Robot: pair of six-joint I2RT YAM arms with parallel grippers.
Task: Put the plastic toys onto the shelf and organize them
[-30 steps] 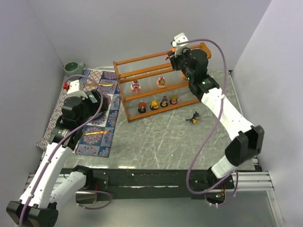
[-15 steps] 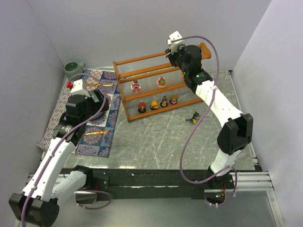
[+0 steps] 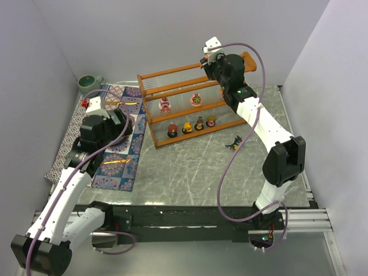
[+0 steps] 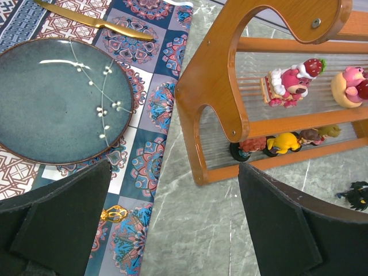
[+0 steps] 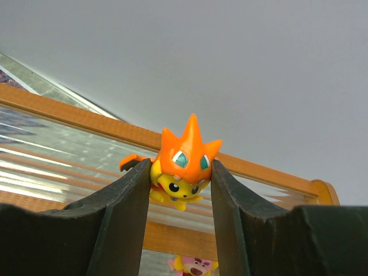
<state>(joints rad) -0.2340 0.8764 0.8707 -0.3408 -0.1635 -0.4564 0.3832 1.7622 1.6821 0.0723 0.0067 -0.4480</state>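
The wooden shelf (image 3: 195, 133) stands at the back of the table. My right gripper (image 5: 181, 167) is shut on an orange and yellow toy (image 5: 184, 155) and holds it just above the top tier's right end (image 3: 211, 68). Two pink toys (image 3: 165, 104) (image 3: 196, 100) stand on the middle tier. Several small toys (image 3: 187, 127) line the bottom tier. A black toy (image 3: 234, 143) lies on the table in front of the shelf's right end. My left gripper (image 4: 172, 172) hangs open over the mat's edge, left of the shelf (image 4: 213, 86), with nothing between its fingers.
A blue-green plate (image 4: 57, 98) and a gold knife (image 4: 92, 20) rest on the patterned mat (image 3: 109, 172). A green cup (image 3: 89, 83) sits in the back left corner. A gold utensil (image 3: 115, 163) lies on the mat's near part. Walls close in on three sides.
The right arm has shifted a little, keeping the held toy over the shelf's top tier. The left arm barely moved. Both grippers kept their state.
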